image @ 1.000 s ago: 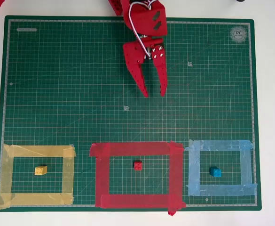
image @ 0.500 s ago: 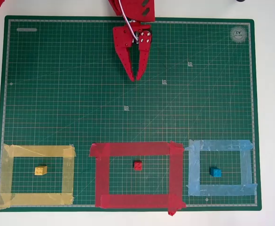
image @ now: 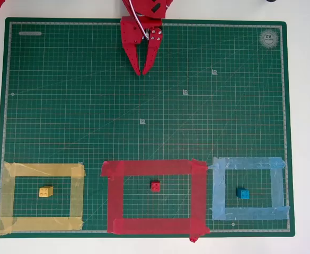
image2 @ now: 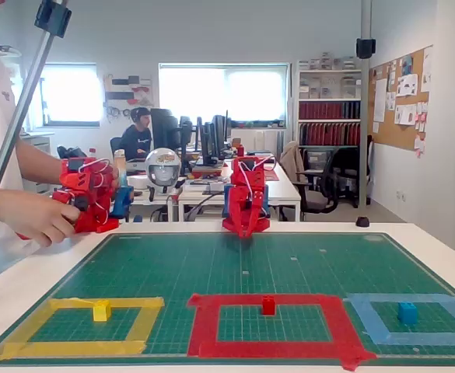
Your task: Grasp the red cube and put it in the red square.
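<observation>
The gripper (image: 142, 72), squeezed closed and holding nothing, sits far from the red cube (image: 155, 186), which already lies inside the red square (image: 155, 167), so another reach could knock it out.

No wording can be made out with certainty. A round logo (image: 269, 38) is printed on the green cutting mat (image: 64, 106), well to the picture-right of the gripper (image: 142, 71), but its letters are too small to be read.

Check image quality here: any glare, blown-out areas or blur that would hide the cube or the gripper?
Overhead view: even light, sharp, soft shadows; red cube, red square and gripper read clearly. Fixed view: the back windows are blown out and the office behind is soft, but the mat and cube stay clear.
</observation>
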Controlling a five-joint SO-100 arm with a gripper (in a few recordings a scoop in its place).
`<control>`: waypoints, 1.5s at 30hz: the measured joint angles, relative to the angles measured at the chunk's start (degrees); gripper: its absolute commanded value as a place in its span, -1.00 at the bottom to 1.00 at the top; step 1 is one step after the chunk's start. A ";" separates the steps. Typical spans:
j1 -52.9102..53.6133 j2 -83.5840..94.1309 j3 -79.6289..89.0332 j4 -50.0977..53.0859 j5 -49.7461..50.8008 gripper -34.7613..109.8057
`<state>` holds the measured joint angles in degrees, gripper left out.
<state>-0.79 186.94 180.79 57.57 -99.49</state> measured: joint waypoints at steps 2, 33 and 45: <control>0.00 0.97 0.00 3.78 -1.49 -0.50; 0.00 2.90 0.00 16.88 -2.55 -0.50; 0.09 2.90 0.00 16.88 -2.55 -0.50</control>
<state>-0.70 189.84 180.79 74.44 -102.04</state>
